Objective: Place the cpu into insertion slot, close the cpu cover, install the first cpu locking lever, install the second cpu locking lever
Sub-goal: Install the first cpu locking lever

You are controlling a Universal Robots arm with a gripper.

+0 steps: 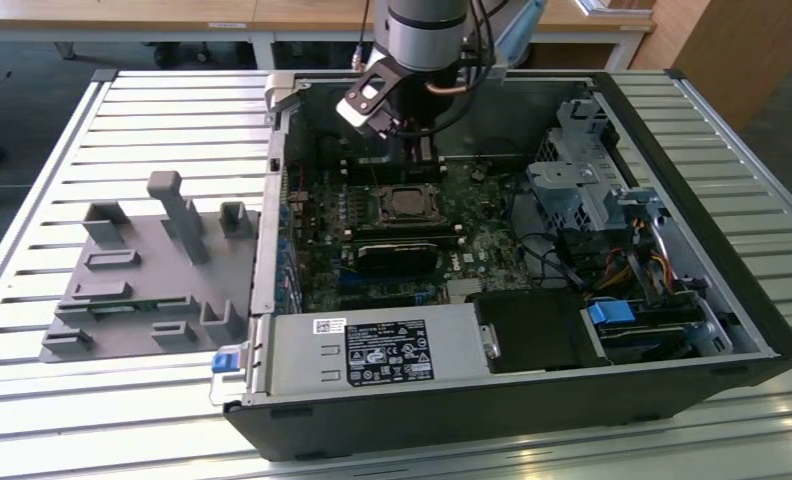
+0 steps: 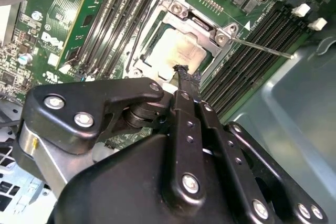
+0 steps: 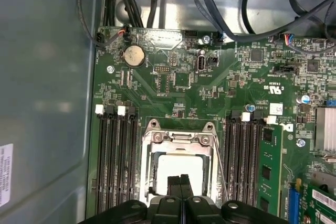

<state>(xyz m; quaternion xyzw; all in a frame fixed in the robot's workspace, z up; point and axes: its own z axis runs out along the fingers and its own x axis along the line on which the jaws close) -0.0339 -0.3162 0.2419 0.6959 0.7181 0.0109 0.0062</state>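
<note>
The cpu (image 2: 178,51) lies flat in the insertion slot (image 1: 407,203), its silvery top showing through the cut-out of the cpu cover (image 3: 178,139). The cover (image 2: 197,22) lies down over the chip. A thin wire locking lever (image 2: 262,49) sticks out from one corner of the socket, and in the first wrist view it (image 3: 220,163) runs slanted beside the frame. My gripper (image 2: 182,72) is shut with nothing between its fingers. Its tips (image 3: 181,182) hang just above the socket's edge, and in the exterior view the gripper (image 1: 418,150) sits right behind the socket.
Long black memory slots (image 3: 115,156) flank the socket on both sides, one holding a green module (image 3: 268,166). The case wall (image 2: 294,108) is close by. A power supply (image 1: 369,350), a drive cage (image 1: 576,185) and cables fill the case. A grey fixture (image 1: 143,270) lies outside.
</note>
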